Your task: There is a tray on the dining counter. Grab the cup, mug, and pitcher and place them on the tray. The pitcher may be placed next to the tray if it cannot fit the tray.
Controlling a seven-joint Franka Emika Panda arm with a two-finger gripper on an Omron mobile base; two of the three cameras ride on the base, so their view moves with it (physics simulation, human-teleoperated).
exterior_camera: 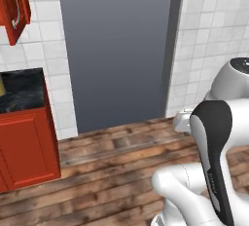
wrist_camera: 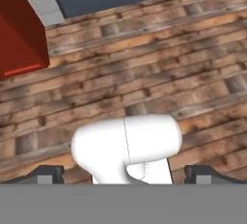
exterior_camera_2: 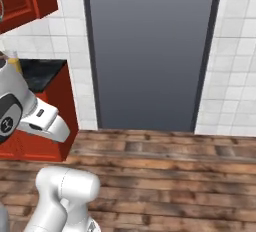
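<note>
Peeking yellow at worktop (exterior_camera: 22,91) edge — pitcher (exterior_camera_2: 15,62), glass-topped.

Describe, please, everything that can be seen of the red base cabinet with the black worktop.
The red base cabinet stands on the wooden plank floor against the white tiled wall, left of the tall grey panel. Its front has a raised-panel door and its side is plain, both glossy red. A black worktop with white marbling lies on top. At the left edge of the worktop something yellow shows, cut off by the frame and too partial to identify.
</note>
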